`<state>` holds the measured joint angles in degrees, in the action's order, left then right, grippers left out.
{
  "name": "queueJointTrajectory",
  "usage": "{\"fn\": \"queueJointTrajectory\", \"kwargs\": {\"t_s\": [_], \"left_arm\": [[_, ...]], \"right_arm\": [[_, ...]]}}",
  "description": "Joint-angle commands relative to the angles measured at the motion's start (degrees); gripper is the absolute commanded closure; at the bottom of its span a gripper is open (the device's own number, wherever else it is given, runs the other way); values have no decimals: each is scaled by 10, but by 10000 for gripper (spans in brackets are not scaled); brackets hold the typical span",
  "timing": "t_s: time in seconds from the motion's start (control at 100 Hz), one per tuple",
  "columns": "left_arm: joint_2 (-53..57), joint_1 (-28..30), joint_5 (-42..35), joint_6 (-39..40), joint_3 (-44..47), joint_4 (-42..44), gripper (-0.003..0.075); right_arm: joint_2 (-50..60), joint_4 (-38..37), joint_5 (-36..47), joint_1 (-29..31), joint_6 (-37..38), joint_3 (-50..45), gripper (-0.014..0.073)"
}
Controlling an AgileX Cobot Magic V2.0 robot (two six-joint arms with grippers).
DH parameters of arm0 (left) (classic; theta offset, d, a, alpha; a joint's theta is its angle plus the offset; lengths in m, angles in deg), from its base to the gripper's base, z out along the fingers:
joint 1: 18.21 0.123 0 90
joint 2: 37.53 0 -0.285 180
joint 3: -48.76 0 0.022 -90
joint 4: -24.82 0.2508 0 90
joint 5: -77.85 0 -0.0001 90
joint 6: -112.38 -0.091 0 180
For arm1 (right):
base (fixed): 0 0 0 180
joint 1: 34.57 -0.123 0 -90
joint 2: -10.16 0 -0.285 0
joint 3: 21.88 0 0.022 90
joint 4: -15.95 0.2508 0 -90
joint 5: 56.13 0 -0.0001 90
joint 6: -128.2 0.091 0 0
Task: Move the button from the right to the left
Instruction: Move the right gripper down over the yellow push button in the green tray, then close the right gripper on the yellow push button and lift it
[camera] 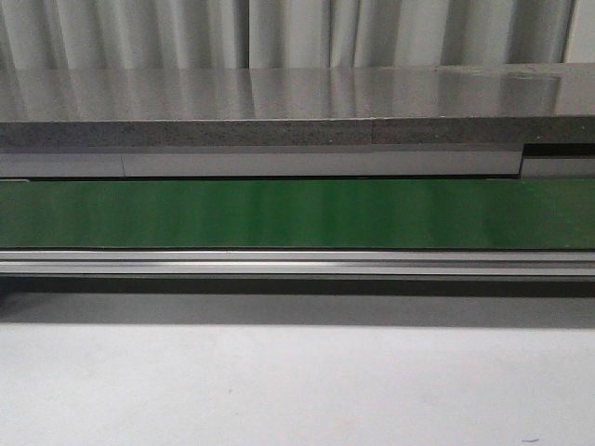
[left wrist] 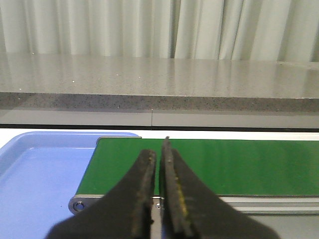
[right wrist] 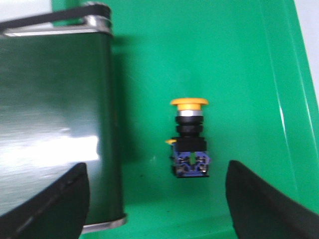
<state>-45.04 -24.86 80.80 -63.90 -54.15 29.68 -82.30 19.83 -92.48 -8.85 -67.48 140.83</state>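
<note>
The button [right wrist: 189,139] shows only in the right wrist view. It lies on its side on the floor of a green tray [right wrist: 239,59], its yellow disc head pointing away from the fingers, its dark block body with a blue-green end facing them. My right gripper [right wrist: 157,199] is open and empty above the tray, its two black fingers spread wide to either side of the button and apart from it. My left gripper [left wrist: 159,169] is shut and empty, held over the near end of the green conveyor belt [left wrist: 239,164]. Neither gripper shows in the front view.
A blue tray [left wrist: 35,169] sits beside the belt's end in the left wrist view. The belt's other end [right wrist: 55,109] with its metal roller lies next to the green tray. The front view shows the belt [camera: 297,214], its aluminium rail, and a grey counter behind.
</note>
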Motion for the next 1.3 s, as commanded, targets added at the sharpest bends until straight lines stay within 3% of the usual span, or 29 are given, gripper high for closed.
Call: {"fn": "queueJointTrajectory", "kwargs": {"t_s": [0.0,0.59,1.29], "left_arm": [[20,0,-47,5,24,-5,715],[20,0,-47,5,24,-5,715],[20,0,-47,5,24,-5,715]], "right_arm": [[-13,3,25,17,-23,34,60],[-125,27,-2,62,-144,100,64],[-219,33,3,71,-163,100,67]]}}
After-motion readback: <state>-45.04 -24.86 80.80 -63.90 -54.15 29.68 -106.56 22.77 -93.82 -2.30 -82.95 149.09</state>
